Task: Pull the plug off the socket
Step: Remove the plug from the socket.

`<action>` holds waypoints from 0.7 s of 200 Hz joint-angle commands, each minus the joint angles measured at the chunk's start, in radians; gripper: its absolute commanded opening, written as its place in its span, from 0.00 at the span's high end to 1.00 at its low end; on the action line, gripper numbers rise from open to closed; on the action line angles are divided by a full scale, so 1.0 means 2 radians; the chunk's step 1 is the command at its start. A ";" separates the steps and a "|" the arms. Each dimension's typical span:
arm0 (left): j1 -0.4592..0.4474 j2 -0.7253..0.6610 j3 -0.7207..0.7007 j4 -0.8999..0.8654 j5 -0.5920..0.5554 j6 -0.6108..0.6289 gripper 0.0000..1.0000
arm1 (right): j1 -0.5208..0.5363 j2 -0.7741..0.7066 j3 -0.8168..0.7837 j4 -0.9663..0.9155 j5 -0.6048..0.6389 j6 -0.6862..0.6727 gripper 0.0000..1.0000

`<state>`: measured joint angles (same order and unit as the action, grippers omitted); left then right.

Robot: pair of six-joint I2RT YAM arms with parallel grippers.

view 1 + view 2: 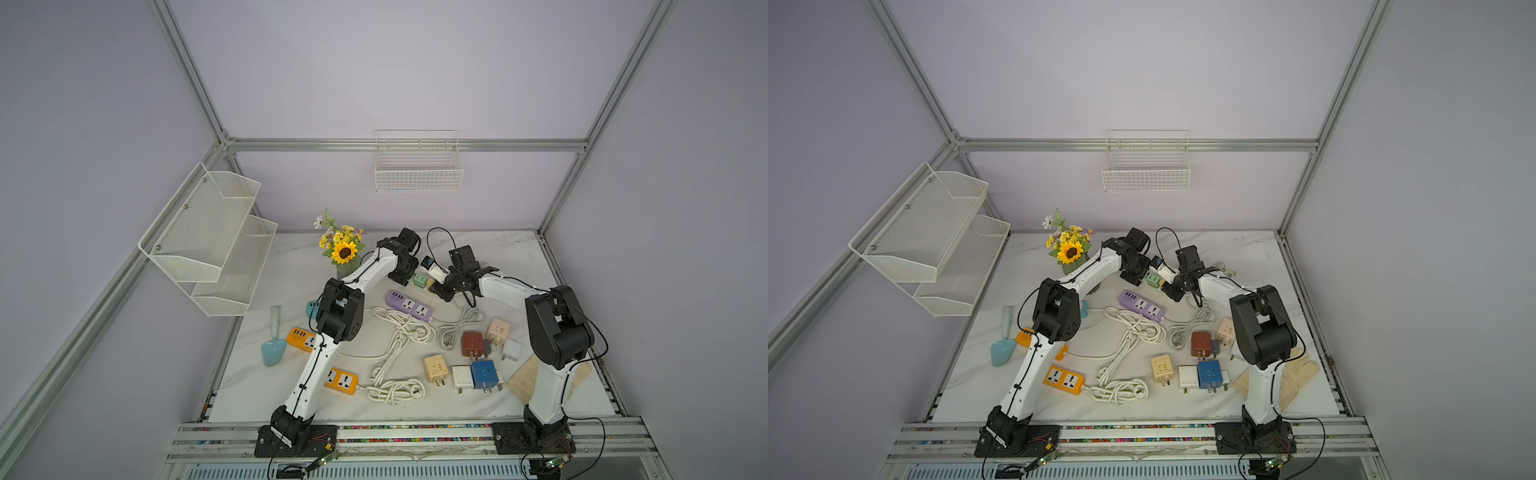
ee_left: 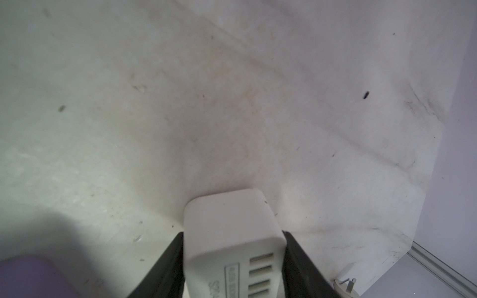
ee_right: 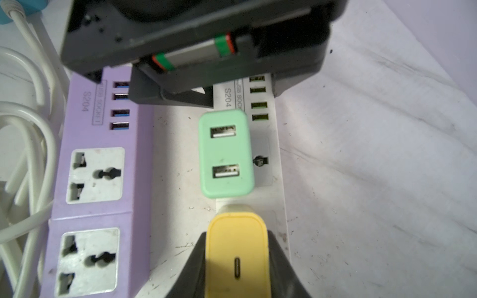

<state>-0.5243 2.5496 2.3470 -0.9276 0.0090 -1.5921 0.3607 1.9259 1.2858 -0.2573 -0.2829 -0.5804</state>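
A white socket strip lies on the marble table at the back. A yellow plug stands on it, and a mint-green USB plug sits beside the yellow one. My right gripper is shut on the yellow plug, one black finger on each side. My left gripper is shut on the end of the strip, its fingers pressed against both sides. In a top view the two grippers are on either side of the green plug. Both arms hide most of the strip there.
A purple socket strip lies right beside the white one. Coiled white cables, orange strips, several cube adapters, a flower vase, a blue trowel and gloves are spread over the table.
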 commanded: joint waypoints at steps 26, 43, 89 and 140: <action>0.002 0.006 0.001 -0.019 -0.016 -0.005 1.00 | 0.008 -0.017 0.015 -0.007 -0.013 0.012 0.91; 0.003 0.007 0.005 -0.031 -0.020 -0.007 1.00 | 0.008 -0.031 0.010 -0.006 -0.021 0.014 0.92; 0.002 0.010 0.010 -0.053 -0.027 -0.012 1.00 | 0.014 -0.063 0.001 0.007 -0.024 0.034 0.93; 0.002 0.010 0.012 -0.054 -0.026 -0.012 1.00 | 0.013 -0.087 -0.003 -0.001 -0.022 0.066 0.94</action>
<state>-0.5243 2.5496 2.3611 -0.9577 -0.0151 -1.6112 0.3836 1.7966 1.2823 -0.2619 -0.3164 -0.5095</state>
